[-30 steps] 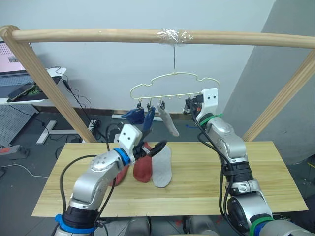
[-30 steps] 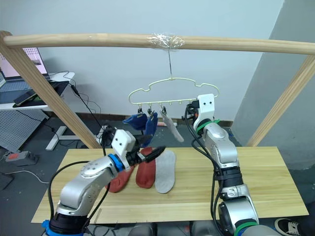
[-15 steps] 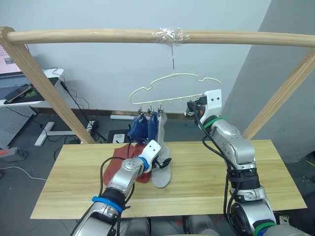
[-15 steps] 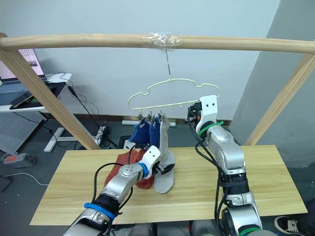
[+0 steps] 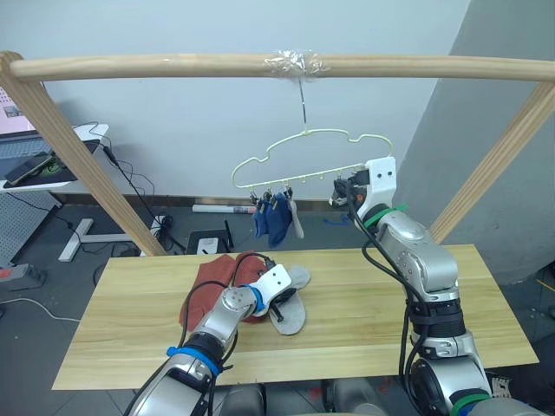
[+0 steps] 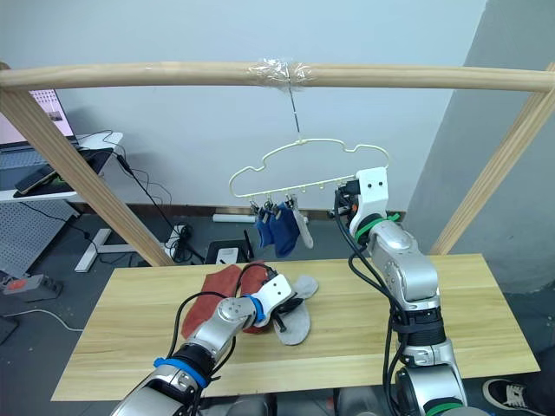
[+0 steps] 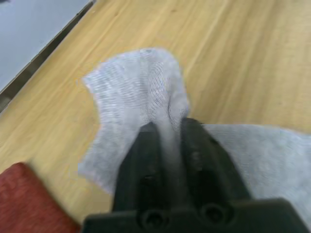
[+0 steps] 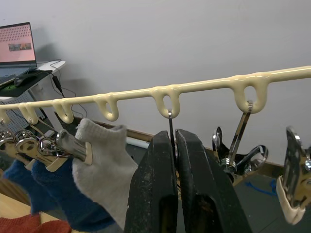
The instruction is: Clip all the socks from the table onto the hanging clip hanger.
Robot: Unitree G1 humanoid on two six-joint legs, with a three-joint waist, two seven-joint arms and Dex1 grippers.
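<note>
On the table [image 5: 486, 303], a light grey sock [image 5: 293, 319] lies bunched beside two rust-red socks [image 5: 217, 277]. My left gripper [image 7: 167, 128] is shut on a fold of that grey sock [image 7: 136, 92], low on the planks. The pale-yellow clip hanger [image 5: 303, 156] hangs from the pole, with two blue socks [image 5: 273, 224] and one grey sock [image 8: 104, 165] clipped at its left end. My right gripper [image 8: 171, 138] is raised at the hanger's right part, shut on the thin wire of a clip under the bar [image 8: 204, 86].
The thick wooden pole [image 5: 173, 65] spans the top, carried by slanted posts on the left [image 5: 78, 165] and right [image 5: 494, 165]. Bare metal clips [image 8: 243, 160] hang beside my right fingers. A desk with a laptop [image 5: 35, 160] stands behind on the left.
My left gripper has closed on the table's grey sock, which is now crumpled. The clipped socks have swung back to hang straight. My right gripper has stayed at its clip.
</note>
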